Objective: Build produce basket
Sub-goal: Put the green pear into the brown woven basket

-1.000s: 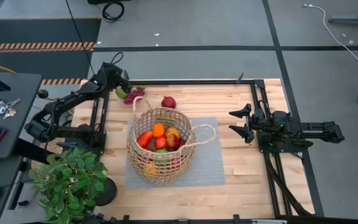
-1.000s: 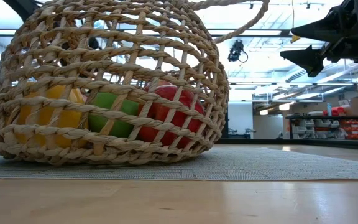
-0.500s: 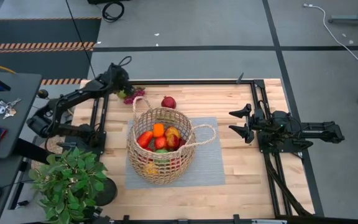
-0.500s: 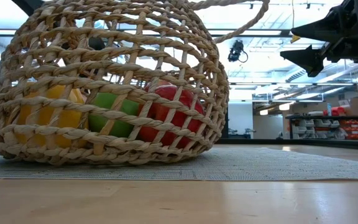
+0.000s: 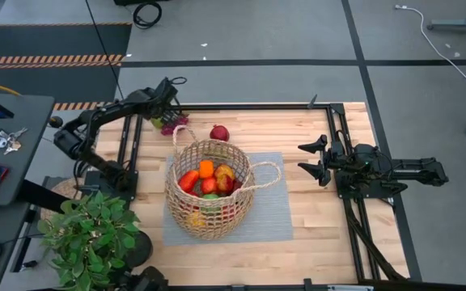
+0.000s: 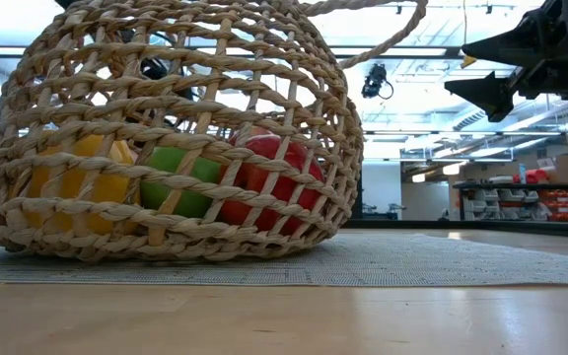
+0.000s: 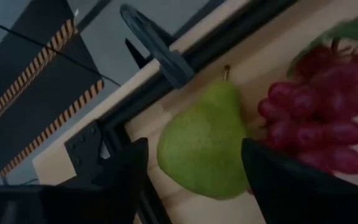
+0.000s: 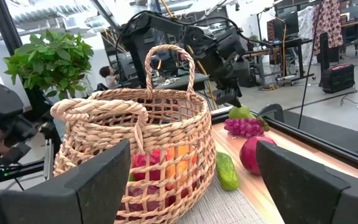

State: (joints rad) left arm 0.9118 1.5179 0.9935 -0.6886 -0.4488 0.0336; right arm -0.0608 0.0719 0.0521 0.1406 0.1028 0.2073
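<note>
Fingers of the left gripper [image 7: 191, 171] stand apart on either side of a green pear [image 7: 205, 144], one dark finger to each flank; whether they press the fruit or only bracket it cannot be told. The pear is smooth and matte with a short brown stem, lying on the pale wood table [image 5: 314, 226] behind the basket [image 5: 209, 187], close to the black frame rail. Touching the pear's side lies a grape bunch [image 7: 319, 127], glossy purple-red beads with a green leaf at its top. In the high view the left gripper [image 5: 165, 111] sits over this fruit, just behind the basket's far rim.

Also behind the basket, toward the right gripper, rests a round dark red fruit [image 5: 219, 132], and a small green cucumber-like piece [image 8: 227, 170] lies beside it on the mat's edge.

The basket is round, tan, of thick open-weave wicker with two thin loop handles, standing on a grey ribbed mat [image 5: 269, 214]. Inside are red, orange, yellow and green pieces [image 5: 207, 183], smooth and plastic-looking.

The right gripper [image 5: 311, 158] hangs well apart from the basket, fingers wide apart and holding nothing.

A leafy potted plant [image 5: 91, 234] stands off the table's near corner on the left arm's side of the basket.
</note>
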